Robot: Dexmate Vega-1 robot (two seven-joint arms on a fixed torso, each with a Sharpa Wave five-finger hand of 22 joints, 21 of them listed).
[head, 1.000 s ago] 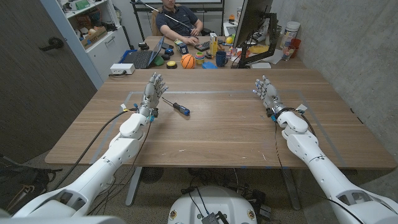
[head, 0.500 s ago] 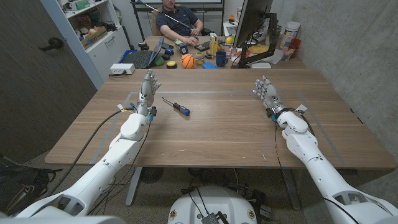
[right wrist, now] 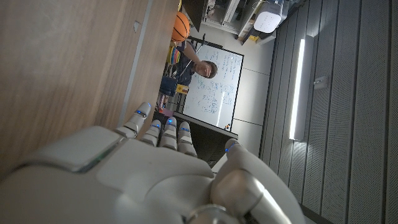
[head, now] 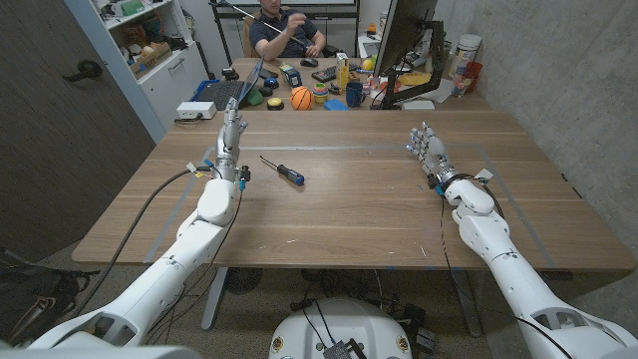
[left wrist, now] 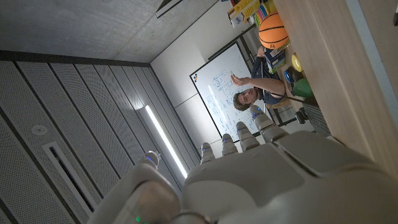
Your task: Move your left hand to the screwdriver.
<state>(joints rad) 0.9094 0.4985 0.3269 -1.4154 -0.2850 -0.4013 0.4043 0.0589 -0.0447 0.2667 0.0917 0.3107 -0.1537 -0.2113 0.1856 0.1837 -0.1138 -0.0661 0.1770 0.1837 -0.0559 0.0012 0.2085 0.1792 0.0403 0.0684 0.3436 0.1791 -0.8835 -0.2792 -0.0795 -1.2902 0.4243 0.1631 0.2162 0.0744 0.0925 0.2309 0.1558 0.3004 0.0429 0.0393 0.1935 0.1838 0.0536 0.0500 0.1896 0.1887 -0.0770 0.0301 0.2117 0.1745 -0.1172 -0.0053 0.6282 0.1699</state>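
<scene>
The screwdriver [head: 282,170], with a blue-and-black handle and a thin metal shaft, lies flat on the wooden table [head: 349,209], untouched. Everything else places itself from it. The left hand [head: 231,140] stands just beside the shaft end of the screwdriver, on the side toward the table's left edge, apart from the tool; its fingers reach up and away from the robot, straight and slightly parted, and nothing is between them. In the left wrist view the same left hand [left wrist: 249,174] shows from the palm side, fingers extended, palm empty. The right hand [head: 427,148] is well apart from the screwdriver, on the far side of the table's middle, near the right edge; its fingers are spread and point forward, holding nothing, and the right wrist view shows its palm side with fingers stretched out above the wood. Beyond the screwdriver, past the table's far edge, a second desk carries an orange basketball [head: 301,98], a laptop [head: 231,90] and a dark mug [head: 355,94], and a person [head: 287,32] sits behind it with one arm raised.
</scene>
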